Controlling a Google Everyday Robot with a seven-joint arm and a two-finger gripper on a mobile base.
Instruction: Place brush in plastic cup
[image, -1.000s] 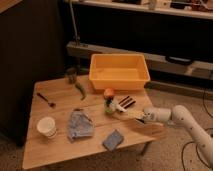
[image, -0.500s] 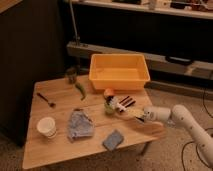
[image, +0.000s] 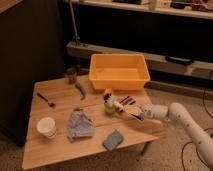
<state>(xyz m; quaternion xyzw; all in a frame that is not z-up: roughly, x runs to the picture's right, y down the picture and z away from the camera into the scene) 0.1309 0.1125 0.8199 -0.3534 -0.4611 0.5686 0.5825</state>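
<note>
Camera view shows the jaws opening at the handle end of the brush, a stiff, light thing whose far end reaches the small, tippable plastic cup on the desk.

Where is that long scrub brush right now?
The brush is at the table's right side, at the opening gripper, its tip by the lime-green plastic cup, just in front of the yellow bin.

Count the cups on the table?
3. White paper cup at front left, dark greenish cup at the back left beside the yellow bin, lime-green plastic cup mid-table. The hand at the brush is just right of it.
</note>
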